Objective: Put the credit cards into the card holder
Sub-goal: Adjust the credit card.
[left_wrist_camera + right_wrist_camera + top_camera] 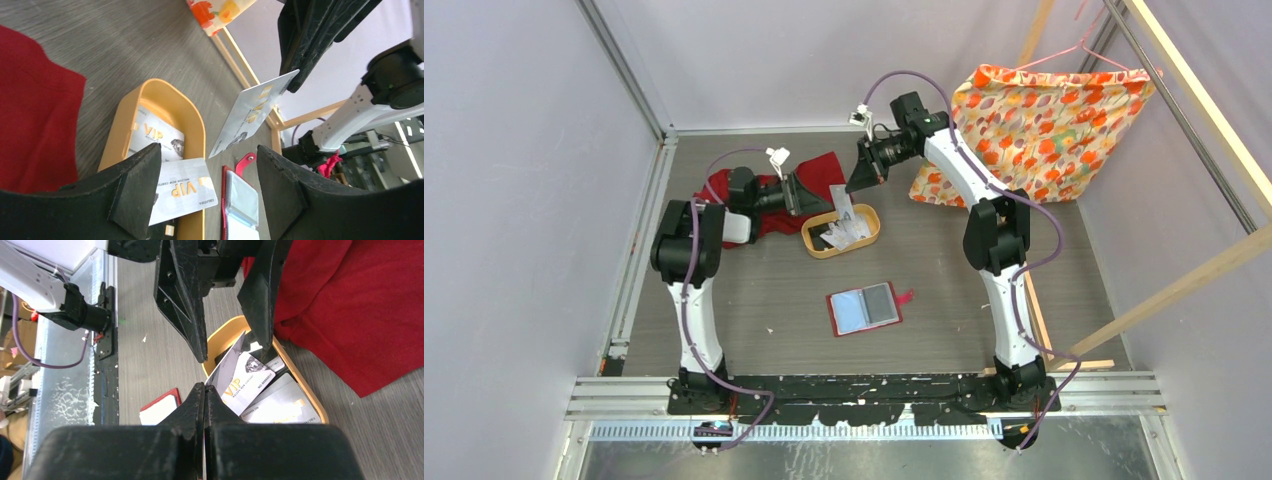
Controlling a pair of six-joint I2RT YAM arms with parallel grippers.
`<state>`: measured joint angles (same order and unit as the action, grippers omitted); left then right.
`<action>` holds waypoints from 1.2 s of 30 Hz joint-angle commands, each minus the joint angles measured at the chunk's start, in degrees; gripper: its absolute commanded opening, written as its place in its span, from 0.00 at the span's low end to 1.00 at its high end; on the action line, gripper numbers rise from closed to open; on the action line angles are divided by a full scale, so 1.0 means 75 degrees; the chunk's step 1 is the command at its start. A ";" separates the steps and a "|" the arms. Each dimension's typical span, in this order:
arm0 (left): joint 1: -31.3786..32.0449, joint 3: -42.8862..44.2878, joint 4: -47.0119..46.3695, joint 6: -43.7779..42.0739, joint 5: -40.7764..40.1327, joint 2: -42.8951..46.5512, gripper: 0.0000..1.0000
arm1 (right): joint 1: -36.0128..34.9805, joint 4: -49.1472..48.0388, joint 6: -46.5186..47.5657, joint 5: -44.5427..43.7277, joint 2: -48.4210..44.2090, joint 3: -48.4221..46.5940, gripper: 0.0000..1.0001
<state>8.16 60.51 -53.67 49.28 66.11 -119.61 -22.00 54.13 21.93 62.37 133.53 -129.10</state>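
Observation:
My right gripper is shut on the corner of one credit card, holding it tilted above the tan oval tray. The same held card hangs in front of my left gripper, which is open, its fingers on either side of the card without touching it. More credit cards lie in the tray. The card holder, a red wallet with pale pockets, lies open on the table nearer the arm bases, apart from both grippers.
A red cloth lies under the left arm, left of the tray. A patterned orange cloth hangs on a hanger at the back right. A wooden frame runs along the right side.

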 commanded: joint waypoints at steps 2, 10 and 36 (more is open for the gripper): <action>0.0200 0.0418 -0.3435 0.2456 0.0501 -0.0651 0.70 | 0.0013 -0.0624 -0.0685 0.0549 -0.0700 -0.0015 0.01; 0.0592 0.0940 -0.3772 0.3163 0.1008 -0.0868 0.53 | 0.0008 -0.1180 -0.1185 0.0640 -0.0668 0.0221 0.01; 0.0651 -0.2426 0.4459 -0.1557 -0.1921 0.5644 0.00 | -0.0250 0.2084 0.1924 -0.1020 -0.4339 0.3428 0.66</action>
<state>8.86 43.92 -56.75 61.49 64.10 -93.30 -23.20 63.44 31.07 55.46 108.22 -108.73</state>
